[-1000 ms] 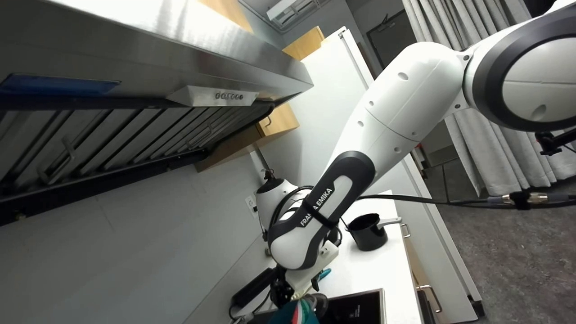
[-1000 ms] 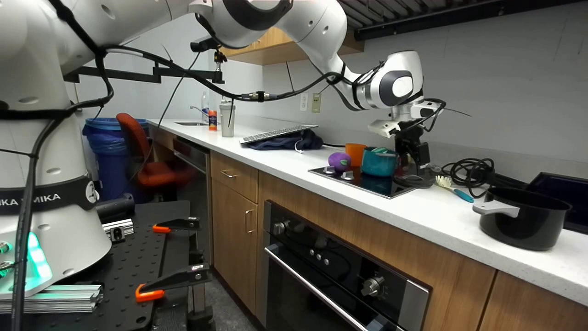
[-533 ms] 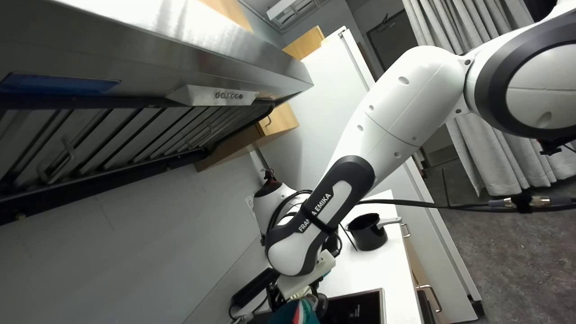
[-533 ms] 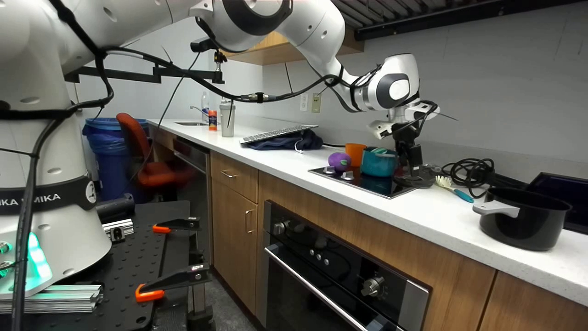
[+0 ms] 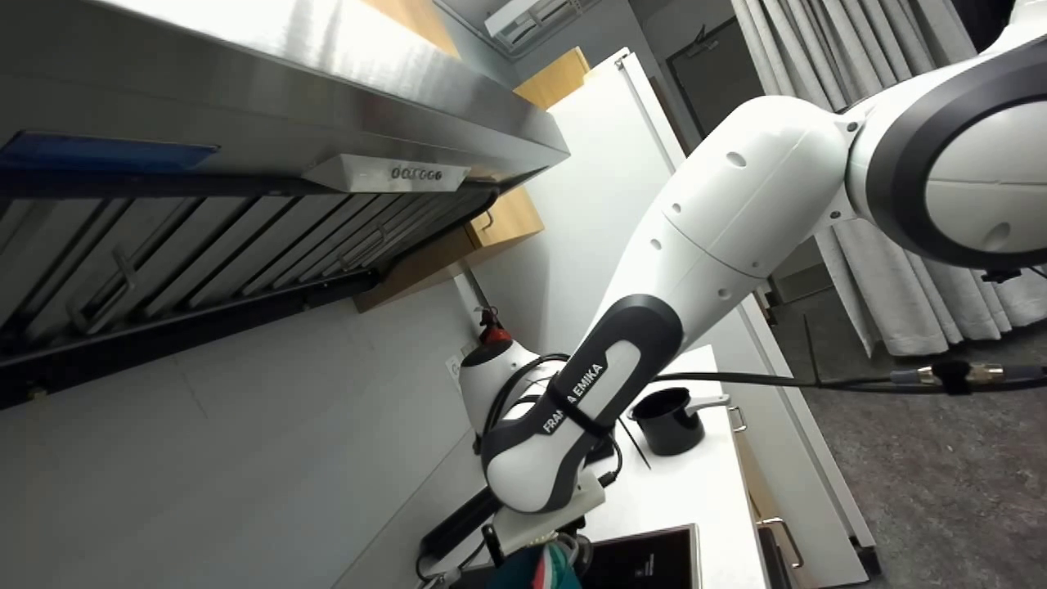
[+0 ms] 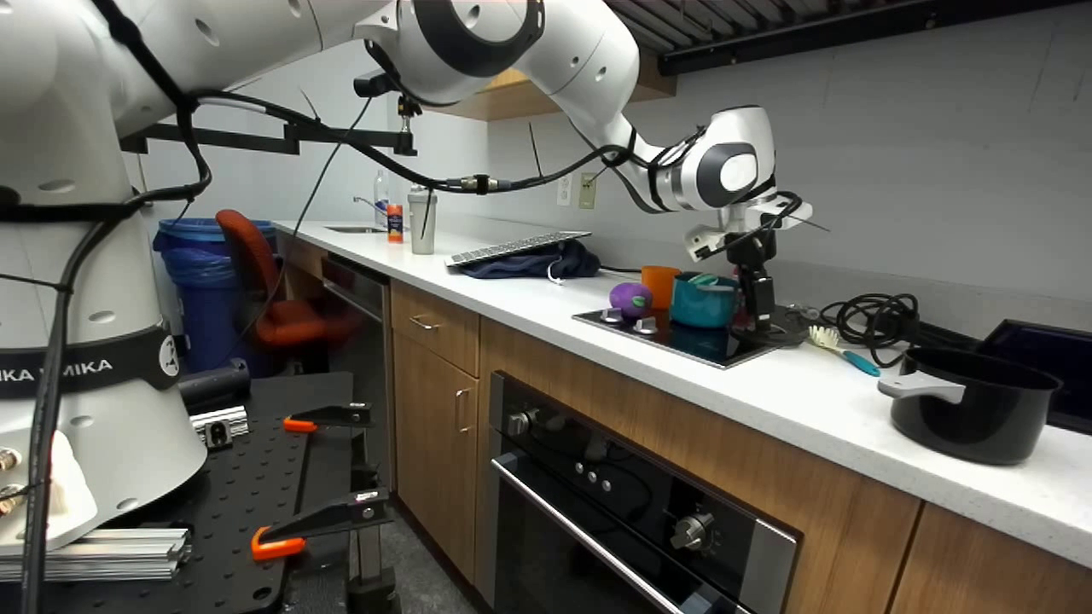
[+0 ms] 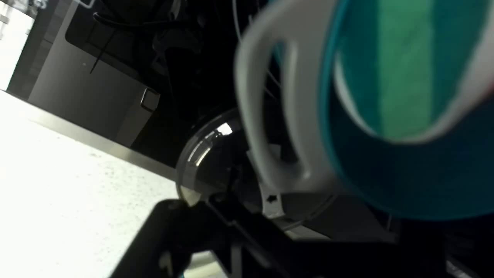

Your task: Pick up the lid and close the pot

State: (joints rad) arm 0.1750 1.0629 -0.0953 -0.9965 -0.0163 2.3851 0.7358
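Note:
The black pot [image 6: 964, 418] stands upright and uncovered on the counter, its grey side handle toward the camera; it also shows in an exterior view [image 5: 671, 429]. The lid [image 6: 781, 338] lies on the stovetop beside a teal pot. In the wrist view the lid [image 7: 204, 154] is clear glass with a grey strap-like handle, partly hidden by the teal pot's handle. My gripper [image 6: 755, 320] points down at the lid, close above or touching it; I cannot tell which. In the wrist view the gripper [image 7: 318, 214] has its dark fingers apart, with the lid's handle between them.
The teal pot [image 6: 701, 303] with a striped cloth-like item stands right beside my gripper. A purple object [image 6: 631, 300] and an orange cup [image 6: 659, 286] are next to it. A brush [image 6: 840, 350], cables [image 6: 879, 320] and a dark panel [image 6: 1024, 350] lie toward the black pot. The wall is close behind.
My gripper has moved down to the lid and shifted slightly toward the teal pot. The lid and both pots have not visibly moved. The light on the robot's base went from green to white.

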